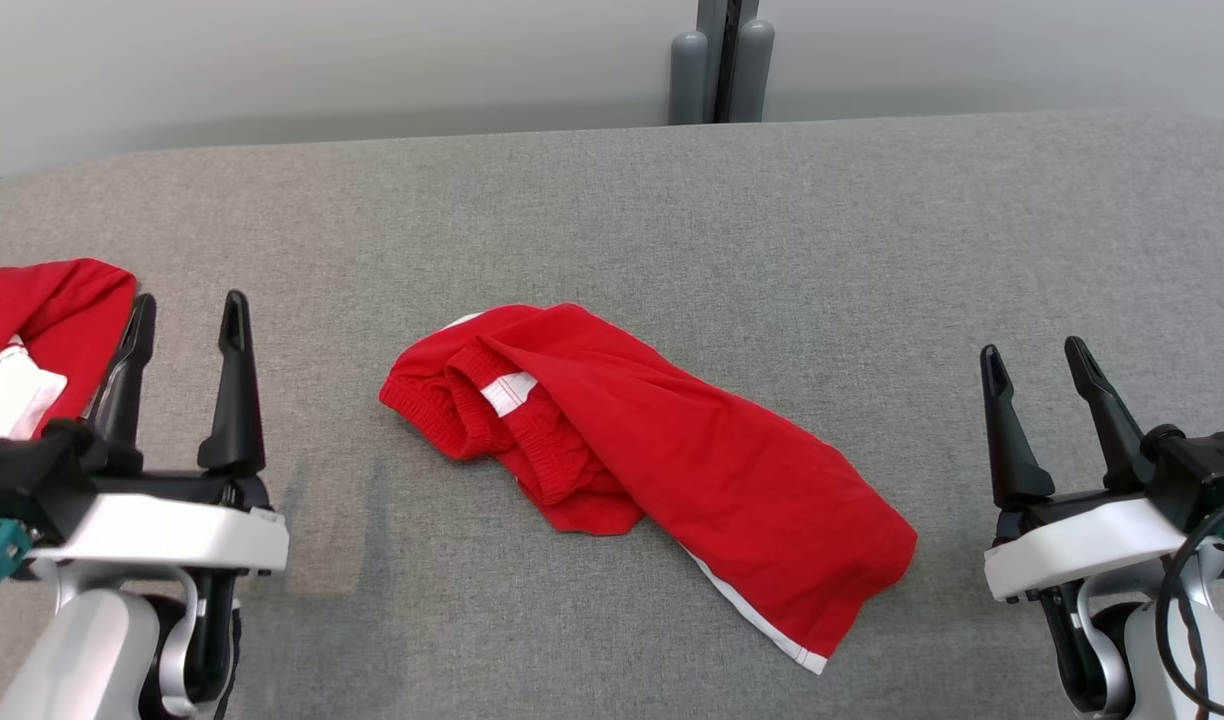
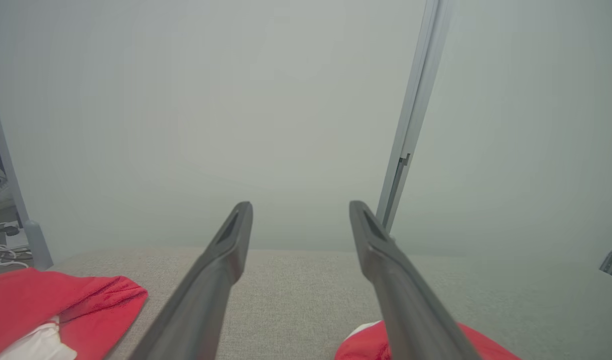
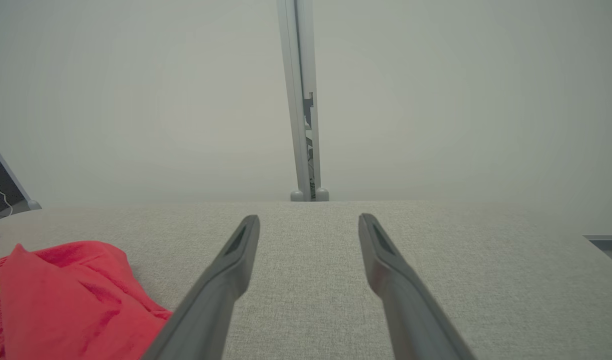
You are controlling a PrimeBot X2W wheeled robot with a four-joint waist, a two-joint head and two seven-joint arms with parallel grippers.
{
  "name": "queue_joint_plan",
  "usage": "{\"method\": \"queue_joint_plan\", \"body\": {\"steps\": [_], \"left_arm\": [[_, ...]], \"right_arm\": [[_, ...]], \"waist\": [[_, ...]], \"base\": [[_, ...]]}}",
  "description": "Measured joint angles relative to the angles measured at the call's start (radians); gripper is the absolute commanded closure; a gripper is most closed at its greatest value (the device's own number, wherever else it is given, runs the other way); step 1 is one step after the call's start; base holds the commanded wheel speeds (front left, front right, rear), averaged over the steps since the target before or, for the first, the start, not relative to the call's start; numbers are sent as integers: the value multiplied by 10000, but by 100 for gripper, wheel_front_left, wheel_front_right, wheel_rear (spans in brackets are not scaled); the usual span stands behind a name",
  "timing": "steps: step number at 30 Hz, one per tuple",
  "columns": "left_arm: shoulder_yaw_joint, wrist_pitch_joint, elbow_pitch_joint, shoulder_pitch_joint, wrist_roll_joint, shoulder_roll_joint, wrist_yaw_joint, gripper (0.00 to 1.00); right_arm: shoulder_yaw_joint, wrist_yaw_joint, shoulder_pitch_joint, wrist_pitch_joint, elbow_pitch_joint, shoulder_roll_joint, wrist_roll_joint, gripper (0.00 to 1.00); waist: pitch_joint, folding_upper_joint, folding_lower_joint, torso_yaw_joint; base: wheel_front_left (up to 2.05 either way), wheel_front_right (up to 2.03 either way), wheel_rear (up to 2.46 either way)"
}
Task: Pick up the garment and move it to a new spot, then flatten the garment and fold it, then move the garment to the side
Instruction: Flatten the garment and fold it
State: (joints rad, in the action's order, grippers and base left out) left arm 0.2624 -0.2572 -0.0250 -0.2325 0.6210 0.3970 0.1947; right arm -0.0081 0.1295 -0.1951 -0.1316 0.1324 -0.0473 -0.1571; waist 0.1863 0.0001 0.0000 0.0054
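1. Garment [image 1: 662,440]: red, with a gathered waistband and white trim. It lay crumpled near the middle of the gray fabric-covered table [image 1: 772,200]. The waistband end sat to the left and farther off, and the hem end ran toward the right near edge.
2. Folds were bunched at the waistband. A white strip showed along the lower hem.
3. Left hand [image 1: 190,300] sat at the lower left of the head view, its two dark fingers spread with nothing between them. It stood apart from the garment, on the garment's left.
4. Right hand [image 1: 1032,348] sat at the lower right, its fingers likewise spread and holding nothing. It was apart from the hem end, with bare table between.
5. Second red cloth [image 1: 52,300], with a white piece [image 1: 7,400] lying on it, rested at the table's left edge. In the head view it was just beside the left hand's outer finger and partly behind it.
6. Left wrist view: the fingers [image 2: 221,270] were parted over the table. A corner of the garment showed at the bottom edge, by the right-side finger. The second red cloth lay at the lower left.
7. Right wrist view: the garment lay at the lower left, left of the parted fingers [image 3: 226,280], with bare table between and ahead of them.
8. Gray post [image 1: 722,60] stood behind the table's far edge, against a pale wall [image 1: 272,60].
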Motion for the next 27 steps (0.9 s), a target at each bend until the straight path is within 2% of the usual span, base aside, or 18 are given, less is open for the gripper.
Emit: {"method": "queue_joint_plan", "body": {"steps": [7, 17, 22, 27], "left_arm": [[96, -15, 293, 879, -625, 205, 25, 0], [314, 104, 460, 1180, -683, 263, 105, 0], [364, 171, 449, 1158, -679, 244, 151, 0], [430, 211, 334, 1058, -662, 192, 186, 0]], "right_arm": [[96, 0, 198, 163, -265, 0, 94, 0], [211, 0, 215, 282, -378, -12, 199, 0], [978, 0, 200, 579, -476, -146, 316, 0], [2347, 4, 569, 1231, -683, -483, 378, 0]], "waist": [[-18, 0, 0, -11], [-38, 0, 0, 110], [20, 0, 0, 131], [76, 0, 0, 203]], "base": [[0, 0, 0], [0, 0, 0], [0, 0, 0], [0, 0, 0]]}}
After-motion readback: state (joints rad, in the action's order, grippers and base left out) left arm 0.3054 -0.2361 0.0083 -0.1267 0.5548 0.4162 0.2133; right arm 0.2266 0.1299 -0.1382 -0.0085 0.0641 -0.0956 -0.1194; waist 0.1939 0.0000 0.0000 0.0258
